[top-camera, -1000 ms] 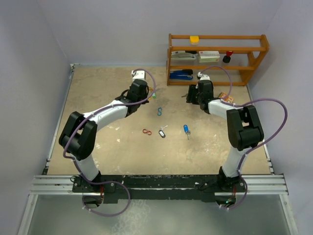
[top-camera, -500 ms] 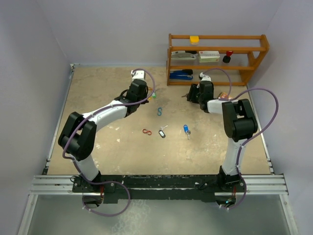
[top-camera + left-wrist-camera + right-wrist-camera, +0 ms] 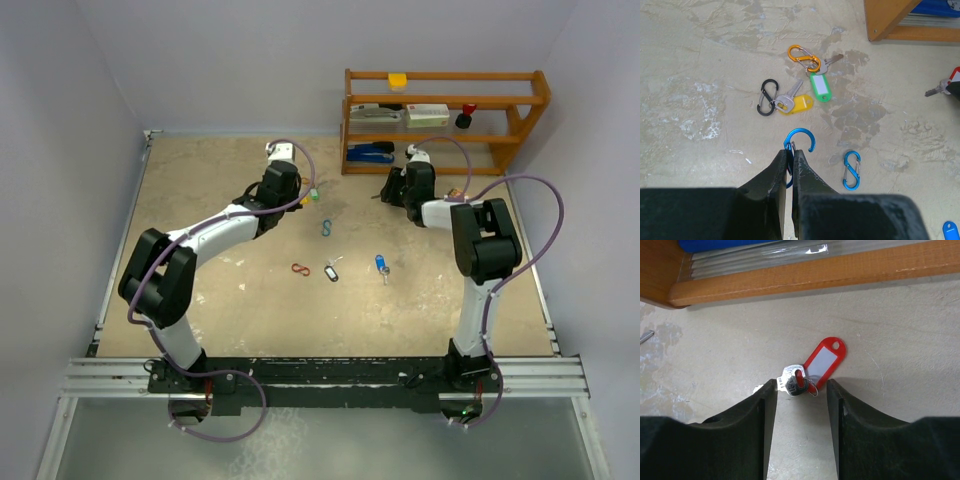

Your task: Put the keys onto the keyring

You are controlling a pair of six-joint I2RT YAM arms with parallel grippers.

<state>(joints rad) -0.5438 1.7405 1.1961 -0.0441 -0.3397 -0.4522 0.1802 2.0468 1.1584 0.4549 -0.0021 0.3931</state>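
Black right gripper [image 3: 800, 390] astride red-tagged key [image 3: 822, 362]

shelf [image 3: 445, 120]: table [image 3: 220, 300] 1 o'clock corner | key A [image 3: 822, 360]: on table, just before shelf | key B [image 3: 821, 87]: key C [image 3: 797, 104] at 8 o'clock, loose clip [image 3: 851, 170] at 5 o'clock | hook clip [image 3: 800, 131]: key C's 6 o'clock | key D [image 3: 381, 265]: mid-table, key E [image 3: 331, 271] at 9 o'clock

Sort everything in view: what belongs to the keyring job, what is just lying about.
Job: blue metal clip in the left claw; red-tagged key at the open right claw; green-tagged key; yellow-tagged key; blue-tagged key; black-tagged key.
Lying about: wooden shelf; blue stapler.
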